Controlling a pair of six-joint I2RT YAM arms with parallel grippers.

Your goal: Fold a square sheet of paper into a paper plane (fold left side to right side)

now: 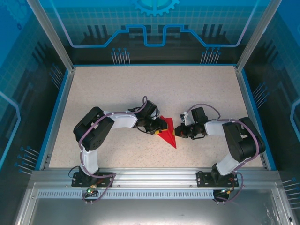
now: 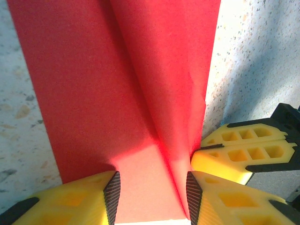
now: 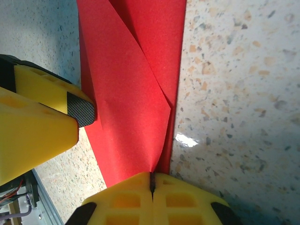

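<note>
Paper fold under way, red paper [image 1: 168, 135] lying mid surface [image 1: 117, 89] between both arms.
Left hand [image 2: 152, 197] is released, with its two pads spread apart over the left part of the red paper. The paper is a narrow creased shape, its point toward the arm bases. Right hand [image 3: 151, 190] is clenched tight, its fingertips pinching a raised flap on the paper's right side, just beside the left hand's finger.
</note>
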